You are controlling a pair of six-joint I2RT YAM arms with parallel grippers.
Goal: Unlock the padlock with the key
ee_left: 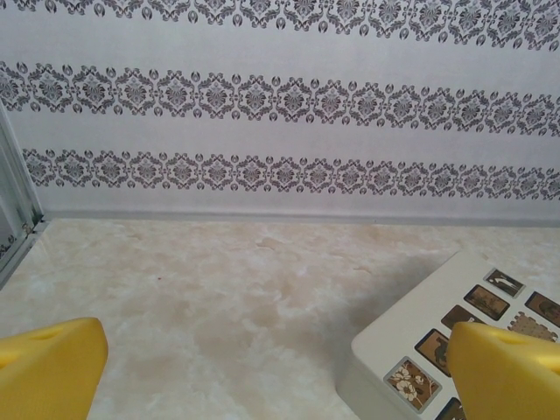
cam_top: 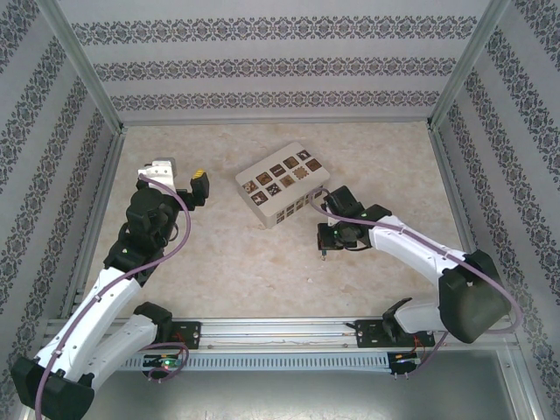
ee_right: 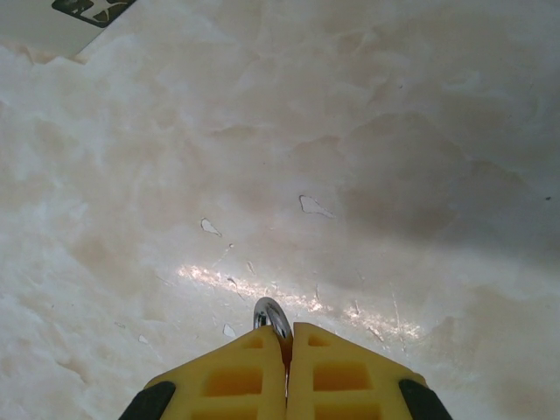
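While your right gripper (ee_right: 286,332) points down at the marbled table (cam_top: 219,262), its yellow fingers (ee_right: 236,378) are pressed together with barely a seam between them. A small silvery metal loop (ee_right: 272,313) pokes out from between their tips. The loop is curved like a padlock shackle, but whatever it belongs to is hidden between the pads, so you cannot tell for sure. The loop hangs close over a glossy streak of reflected light on the table, and you cannot tell whether it touches the surface.

From the top camera, this gripper sits just beyond the near right corner of the cream box (cam_top: 282,182) with its dark square tiles, close to the box but apart from it.

Your left gripper (cam_top: 199,185) is raised over the left half of the table, to the left of the box and well apart from the right one. In its wrist view the two yellow fingers (ee_left: 48,372) stand wide apart at the bottom corners with bare table between them (nothing is held). Its camera looks toward the patterned back wall (ee_left: 280,96), and a corner of the box lies just behind the right-hand finger.
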